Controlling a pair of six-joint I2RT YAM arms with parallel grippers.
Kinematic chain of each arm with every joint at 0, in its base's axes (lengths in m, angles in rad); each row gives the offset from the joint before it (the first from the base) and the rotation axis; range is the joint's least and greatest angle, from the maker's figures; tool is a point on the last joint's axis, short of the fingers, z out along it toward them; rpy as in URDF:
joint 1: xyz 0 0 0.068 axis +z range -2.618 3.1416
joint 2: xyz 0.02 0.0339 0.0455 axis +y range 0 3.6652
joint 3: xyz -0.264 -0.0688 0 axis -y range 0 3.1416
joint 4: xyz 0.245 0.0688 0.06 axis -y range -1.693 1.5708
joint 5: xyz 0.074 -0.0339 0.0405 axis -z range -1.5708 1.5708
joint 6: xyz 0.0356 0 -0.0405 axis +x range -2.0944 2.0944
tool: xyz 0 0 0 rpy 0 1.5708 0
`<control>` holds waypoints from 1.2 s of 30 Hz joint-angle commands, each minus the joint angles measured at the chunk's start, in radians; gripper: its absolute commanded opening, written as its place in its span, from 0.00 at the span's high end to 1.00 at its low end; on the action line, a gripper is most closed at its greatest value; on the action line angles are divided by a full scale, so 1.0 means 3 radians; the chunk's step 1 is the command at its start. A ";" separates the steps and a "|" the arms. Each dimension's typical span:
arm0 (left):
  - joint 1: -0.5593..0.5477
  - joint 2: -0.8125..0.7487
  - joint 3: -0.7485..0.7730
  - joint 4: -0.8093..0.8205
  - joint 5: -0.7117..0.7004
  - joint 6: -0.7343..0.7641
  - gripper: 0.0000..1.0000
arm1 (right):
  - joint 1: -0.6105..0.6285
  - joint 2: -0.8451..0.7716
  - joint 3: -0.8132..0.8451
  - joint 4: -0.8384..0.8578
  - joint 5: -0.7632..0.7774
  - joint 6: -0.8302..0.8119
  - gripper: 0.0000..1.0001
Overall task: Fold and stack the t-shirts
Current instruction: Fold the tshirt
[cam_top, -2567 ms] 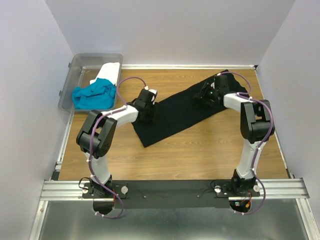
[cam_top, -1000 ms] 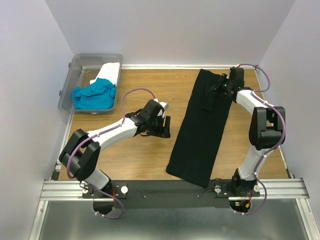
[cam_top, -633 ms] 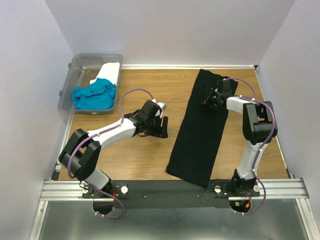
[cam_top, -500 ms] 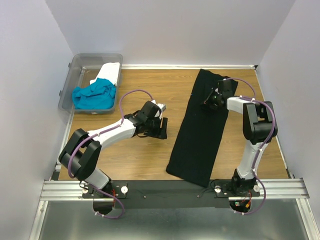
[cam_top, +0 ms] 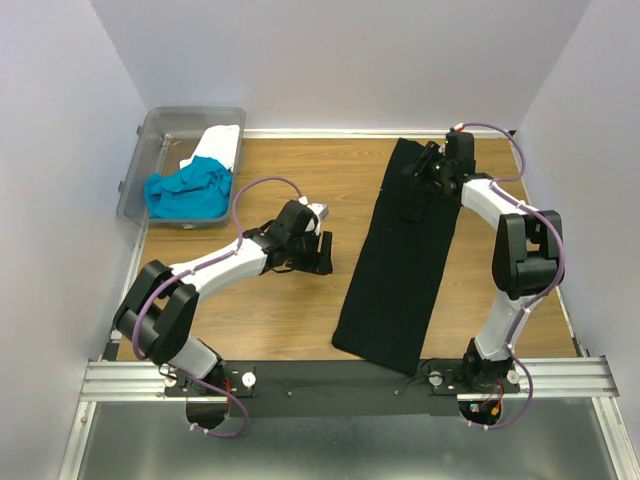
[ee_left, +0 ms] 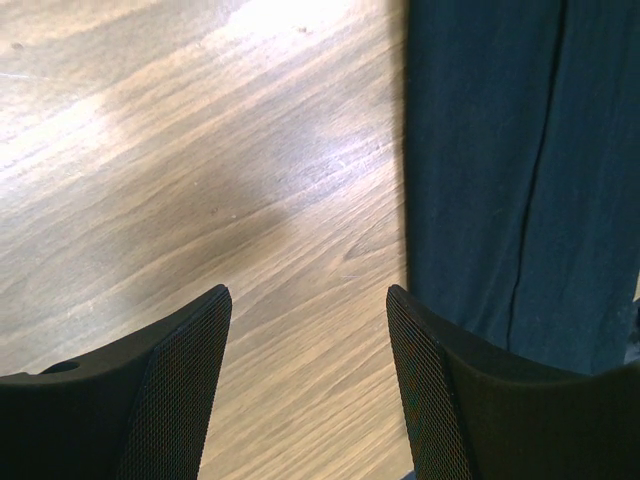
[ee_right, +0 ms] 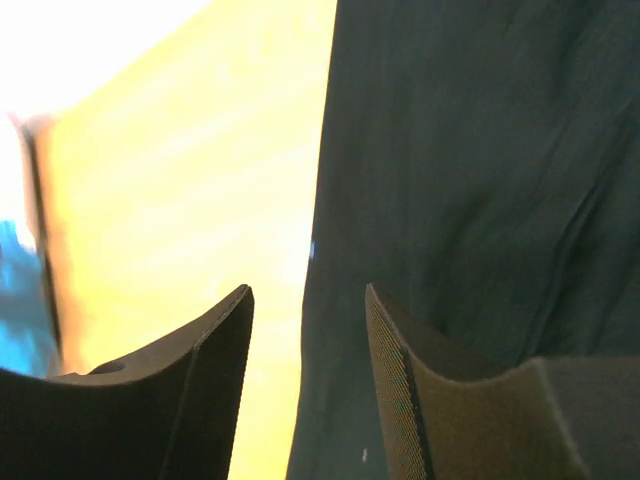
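From above, the black t-shirt lay as a long narrow strip down the right half of the worktop, running from the far edge to the near one and leaning slightly left as it came nearer. The turquoise t-shirt and the white t-shirt sat crumpled in the clear plastic bin at the far left corner. The right fingers hung over the strip's far end. The left fingers were above bare wood, near the strip's left edge but apart from it.

At the left wrist, the left fingers stood wide with only wood grain between them. The black cloth lay flat just to their right, a lengthwise crease showing in it.

At the right wrist, the right fingers were parted and held nothing. The cloth's long edge ran between them, and the shirt showed soft ripples.

The strip probably needed folding end over end next. To do that well, each arm should pinch one corner of the same short end and catch every layer. Both should lift low and together, then lay that end squarely on the other so the edges match. A corner gripped through only the top layer could open the earlier fold.
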 commanded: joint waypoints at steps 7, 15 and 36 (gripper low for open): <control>0.0093 -0.0489 -0.0241 0.0112 -0.0229 -0.0047 0.28 | -0.0128 0.0363 0.0217 -0.0058 0.0515 0.0043 0.49; 0.0139 -0.0647 -0.0267 0.0107 -0.0368 -0.0047 0.29 | -0.0138 0.0862 0.0456 -0.0068 0.0204 -0.0028 0.49; 0.0169 -0.0852 -0.0446 0.0117 -0.0434 -0.0062 0.13 | 0.0169 0.2097 0.2450 -0.0497 -0.0963 -0.0366 0.42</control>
